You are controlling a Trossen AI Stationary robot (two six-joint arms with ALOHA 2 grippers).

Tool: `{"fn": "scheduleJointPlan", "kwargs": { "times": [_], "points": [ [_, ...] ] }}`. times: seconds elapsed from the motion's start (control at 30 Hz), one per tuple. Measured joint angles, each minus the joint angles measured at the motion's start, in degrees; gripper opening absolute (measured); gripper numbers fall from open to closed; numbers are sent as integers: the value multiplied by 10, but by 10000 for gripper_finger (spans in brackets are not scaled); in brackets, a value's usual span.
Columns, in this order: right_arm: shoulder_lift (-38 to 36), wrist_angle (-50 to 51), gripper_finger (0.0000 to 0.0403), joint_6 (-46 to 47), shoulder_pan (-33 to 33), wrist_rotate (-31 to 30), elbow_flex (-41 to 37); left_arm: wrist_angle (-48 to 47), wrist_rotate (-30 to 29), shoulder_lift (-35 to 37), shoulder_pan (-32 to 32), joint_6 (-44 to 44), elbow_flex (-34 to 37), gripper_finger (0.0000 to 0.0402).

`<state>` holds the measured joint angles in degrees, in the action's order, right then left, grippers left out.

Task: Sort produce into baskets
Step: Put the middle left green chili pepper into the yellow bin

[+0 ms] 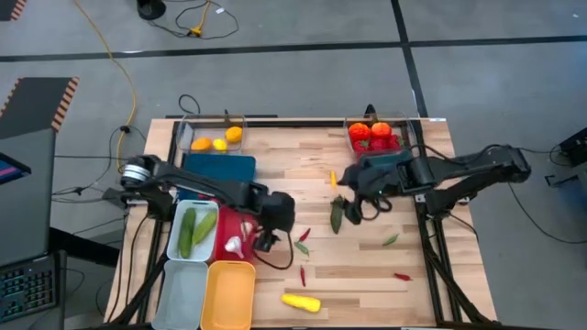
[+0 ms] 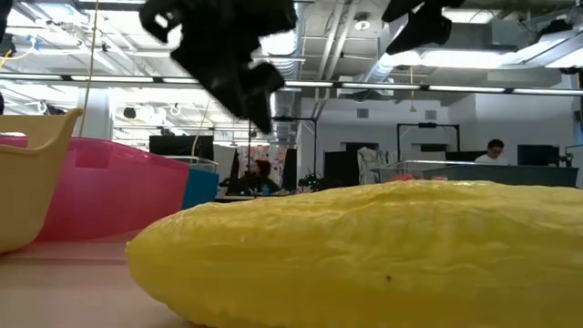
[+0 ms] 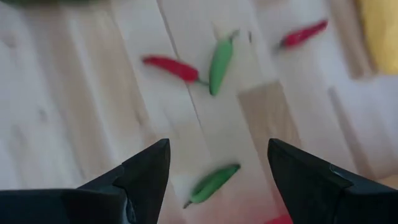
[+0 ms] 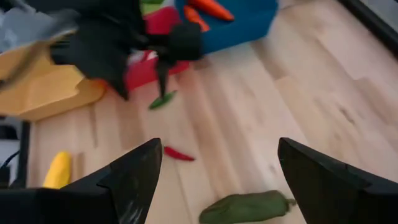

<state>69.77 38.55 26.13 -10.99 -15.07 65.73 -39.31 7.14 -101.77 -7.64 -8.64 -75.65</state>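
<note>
My left gripper [image 1: 268, 240] [image 3: 219, 146] hangs open beside the red basket [image 1: 229, 236], fingers slanting down over a small green chilli [image 3: 211, 185] on the wood. A red chilli [image 3: 171, 67] and another green one [image 3: 219, 59] lie just beyond it. My right gripper [image 1: 359, 206] [image 4: 219, 144] is open and empty, raised above the table's middle, near a dark green pepper [image 4: 245, 207]. A yellow corn cob lies near the front edge. The white basket [image 1: 176, 246] holds two cucumbers, and garlic lies in the red one.
Clear baskets stand at the far left [image 1: 188, 128] and far right [image 1: 404, 133] with oranges, lemons and tomatoes. A dark blue basket [image 1: 218, 168], a pale grey-blue one [image 1: 183, 293] and a yellow one [image 1: 229, 293] line the left side. Loose chillies [image 1: 402, 276] lie at the right.
</note>
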Motion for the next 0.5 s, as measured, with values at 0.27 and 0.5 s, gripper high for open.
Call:
{"fn": "scheduleJointPlan", "kwargs": {
  "times": [0.27, 0.5],
  "points": [
    [33, -11, 347, 8, -74, -6, -4, -117, -27, -90, -5, -35, -69, 256],
    [92, -24, 347, 9, -112, -8, -4, -132, -40, -119, -12, -43, -70, 256]
  ]
}}
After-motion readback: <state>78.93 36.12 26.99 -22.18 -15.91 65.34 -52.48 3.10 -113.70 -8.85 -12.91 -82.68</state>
